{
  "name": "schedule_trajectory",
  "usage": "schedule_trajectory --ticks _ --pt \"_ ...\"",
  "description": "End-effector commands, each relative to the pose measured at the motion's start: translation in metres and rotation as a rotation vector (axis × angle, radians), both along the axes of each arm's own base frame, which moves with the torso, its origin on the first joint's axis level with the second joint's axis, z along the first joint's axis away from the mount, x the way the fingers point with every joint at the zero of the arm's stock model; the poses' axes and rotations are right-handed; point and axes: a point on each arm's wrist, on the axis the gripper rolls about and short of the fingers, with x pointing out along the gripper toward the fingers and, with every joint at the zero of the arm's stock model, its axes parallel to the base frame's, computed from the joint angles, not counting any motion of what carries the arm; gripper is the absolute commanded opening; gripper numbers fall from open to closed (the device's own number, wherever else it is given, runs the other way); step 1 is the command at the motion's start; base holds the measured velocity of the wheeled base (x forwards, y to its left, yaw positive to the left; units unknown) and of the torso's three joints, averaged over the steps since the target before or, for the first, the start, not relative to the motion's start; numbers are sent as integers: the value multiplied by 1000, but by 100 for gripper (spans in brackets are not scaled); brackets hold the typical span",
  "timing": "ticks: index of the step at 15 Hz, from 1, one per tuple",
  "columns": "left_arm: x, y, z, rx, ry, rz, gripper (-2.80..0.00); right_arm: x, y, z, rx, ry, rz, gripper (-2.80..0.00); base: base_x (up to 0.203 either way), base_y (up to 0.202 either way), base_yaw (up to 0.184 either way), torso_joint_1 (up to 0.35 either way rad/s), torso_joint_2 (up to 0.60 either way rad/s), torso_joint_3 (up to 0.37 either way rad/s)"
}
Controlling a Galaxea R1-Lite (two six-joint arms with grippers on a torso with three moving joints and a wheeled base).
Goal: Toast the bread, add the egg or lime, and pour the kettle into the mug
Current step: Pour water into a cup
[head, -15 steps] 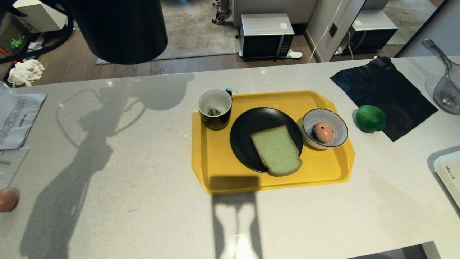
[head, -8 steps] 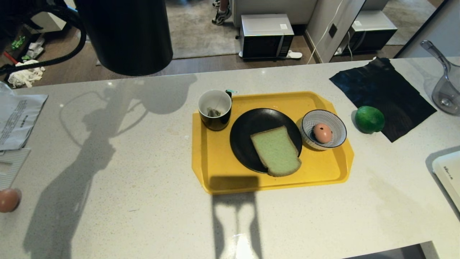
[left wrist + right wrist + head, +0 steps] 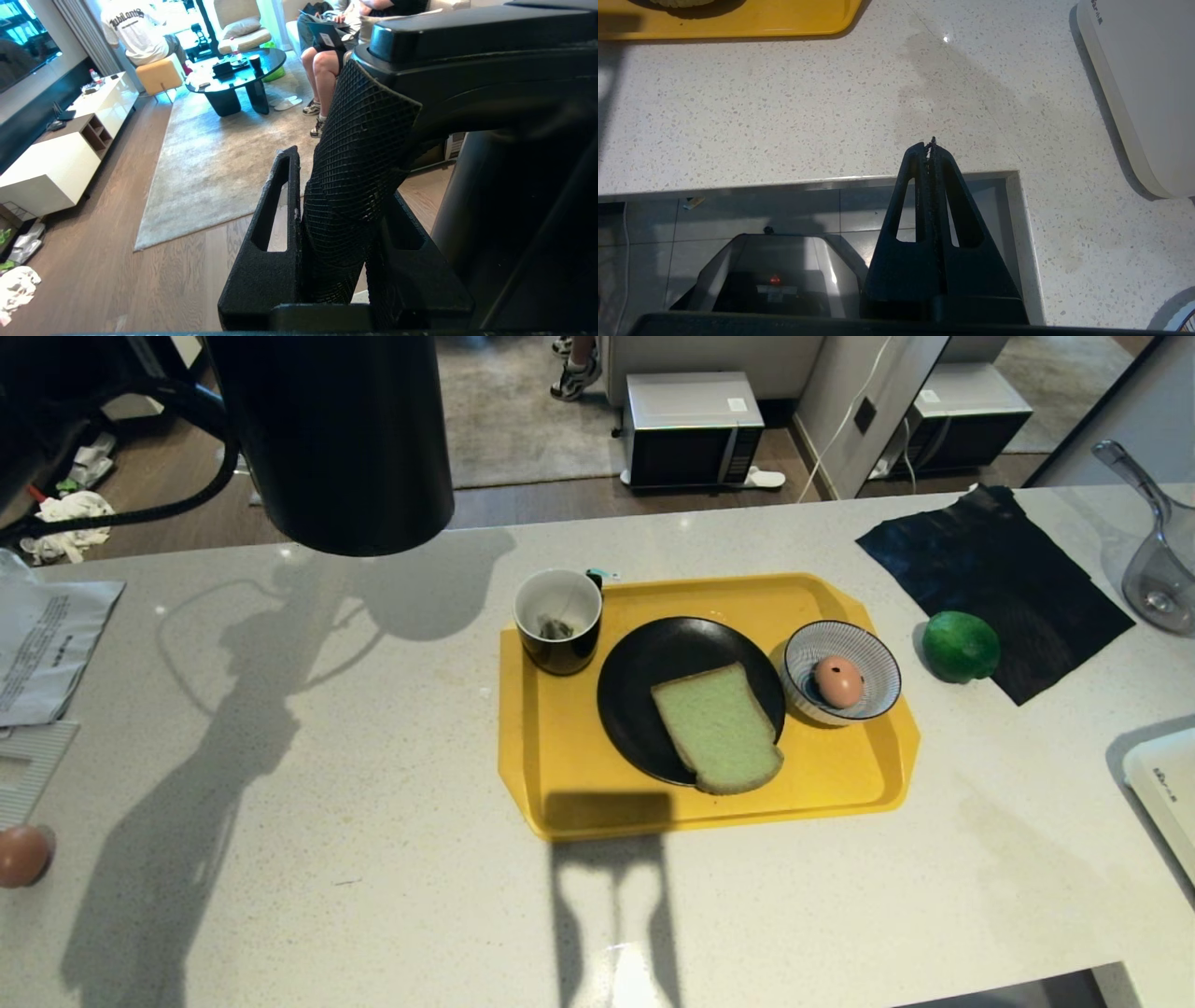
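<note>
**Kettle up, mug waiting**

The left gripper (image 3: 327,233) is clamped on the kettle's (image 3: 331,439) textured handle, holding the matte black body high above the counter's (image 3: 280,821) far left. The right gripper (image 3: 930,154) hangs pinched together at the near edge. The glossy mug (image 3: 558,616), teabag inside, stands on the yellow tray (image 3: 579,775).

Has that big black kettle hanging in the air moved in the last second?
Yes. The kettle has come lower and slightly right in the head view, nearer the mug, which stays on the tray.
</note>
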Motion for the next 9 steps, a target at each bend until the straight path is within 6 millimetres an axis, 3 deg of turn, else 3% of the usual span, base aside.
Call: schedule_trajectory --ticks 1,6,9 --pt "-2 0 1 1 -8 0 -280 0 0 0 0 2 0 -280 0 0 0 0 0 0" --pt "4 10 -4 -4 80 36 -280 0 0 0 0 -1 0 -280 0 0 0 0 0 0" --pt "-4 15 -9 5 187 62 -280 0 0 0 0 0 0 -280 0 0 0 0 0 0"
